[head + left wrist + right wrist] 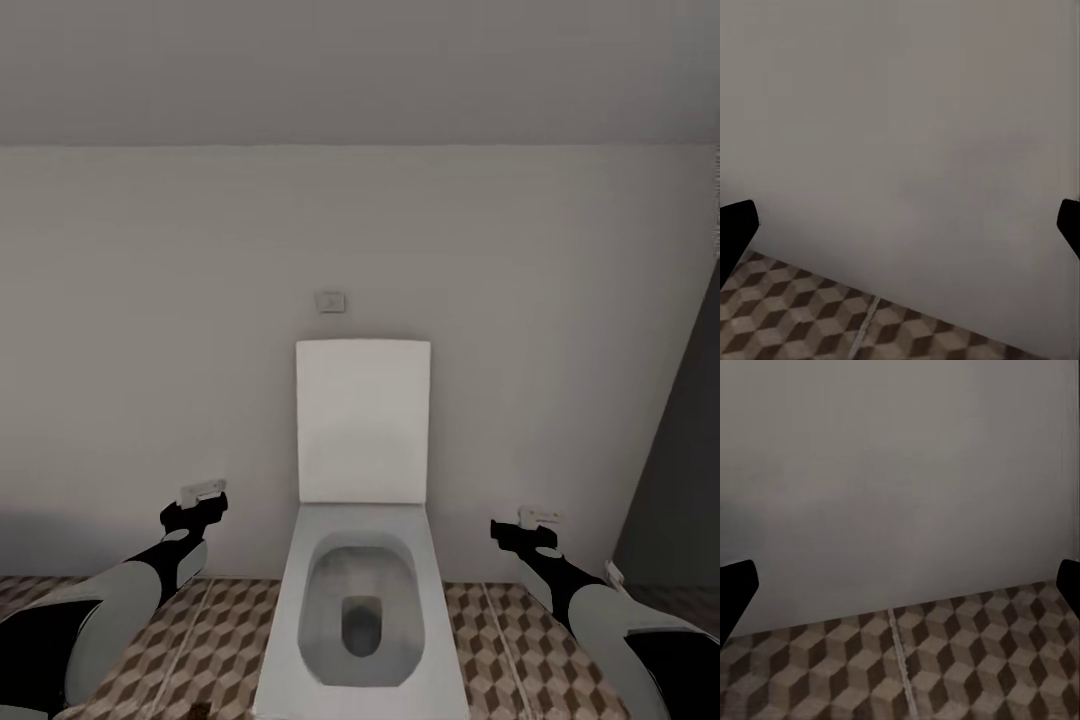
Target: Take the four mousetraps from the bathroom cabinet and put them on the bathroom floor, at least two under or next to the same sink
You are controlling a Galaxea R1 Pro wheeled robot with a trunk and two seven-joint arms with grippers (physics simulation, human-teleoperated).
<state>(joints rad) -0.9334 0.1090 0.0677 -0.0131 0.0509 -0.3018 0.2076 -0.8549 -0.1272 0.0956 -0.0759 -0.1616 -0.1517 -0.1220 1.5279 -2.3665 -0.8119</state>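
The edge of one mousetrap shows on the floor at the bottom of the head view, left of the toilet; the other mousetraps, the cabinet and the sink are out of view. The bathroom floor [200, 640] with its brown and beige cube-pattern tiles runs along the foot of a plain white wall, and appears again in the left wrist view [795, 315] and the right wrist view [967, 660]. My left gripper [205, 495] is held up at the left, open and empty. My right gripper [535, 522] is held up at the right, also open and empty. In both wrist views the dark fingertips [735, 225] [735, 585] stand wide apart at the picture's sides.
A white toilet [362, 600] with its lid raised stands straight ahead against the wall, between my two arms. A small flush plate [330, 301] sits on the wall above it. A dark grey panel [680, 470] rises at the far right.
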